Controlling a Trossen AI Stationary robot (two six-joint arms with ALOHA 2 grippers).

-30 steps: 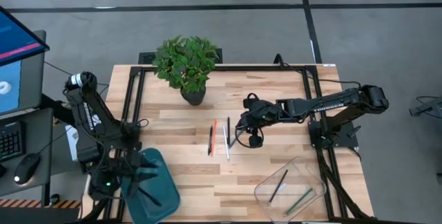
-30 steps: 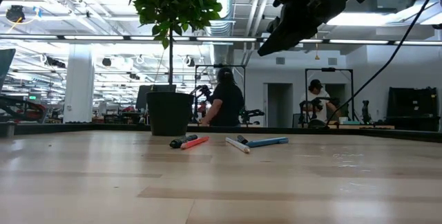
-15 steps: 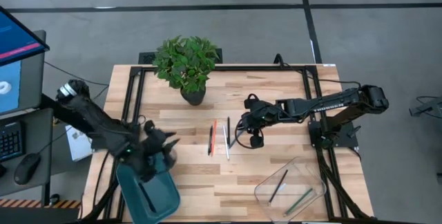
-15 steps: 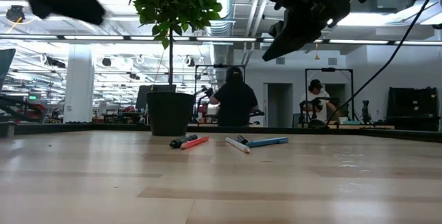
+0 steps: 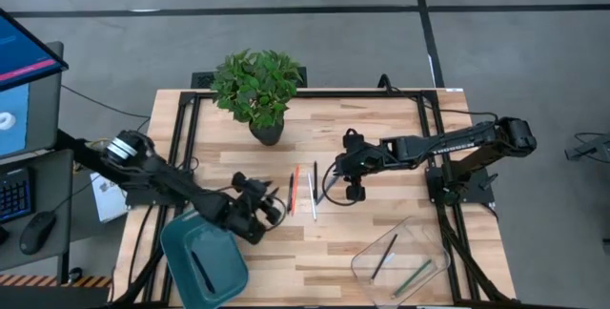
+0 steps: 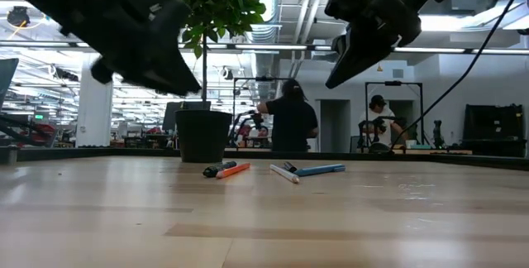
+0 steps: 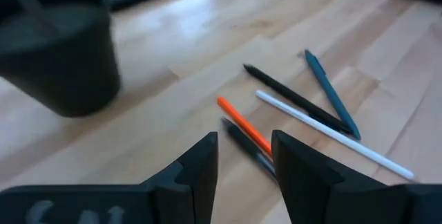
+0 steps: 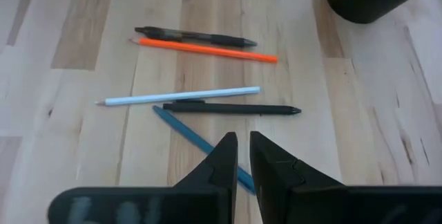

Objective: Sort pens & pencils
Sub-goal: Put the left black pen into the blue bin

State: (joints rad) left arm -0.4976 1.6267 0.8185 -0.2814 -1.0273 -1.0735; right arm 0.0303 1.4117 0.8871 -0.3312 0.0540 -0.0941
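Note:
Five pens and pencils lie side by side on the wooden table's middle: a dark grey pen [image 8: 193, 37], an orange pencil [image 8: 207, 49], a white one [image 8: 179, 96], a black pen [image 8: 231, 108] and a teal pen [image 8: 200, 144]. My left gripper [image 7: 243, 137] hovers open just left of them, pointing slantwise down at the dark grey and orange ones [image 7: 242, 124]. My right gripper [image 8: 243, 137] hangs shut above their right side, over the teal pen, holding nothing. In the high view the left gripper [image 5: 274, 206] and right gripper [image 5: 327, 183] flank the row [image 5: 303, 193].
A potted plant [image 5: 257, 85] stands at the table's far side, behind the pens. A green bin [image 5: 203, 266] with a dark stick inside sits at the near left corner. A clear tray [image 5: 400, 259] holding two sticks sits at the near right. People move in the room beyond.
My left arm has swung from above the green bin at the near left toward the table's middle, sinking and turning until its open gripper points at the pens. My right gripper has stayed in place, tipping slightly more downward. The pens have not moved.

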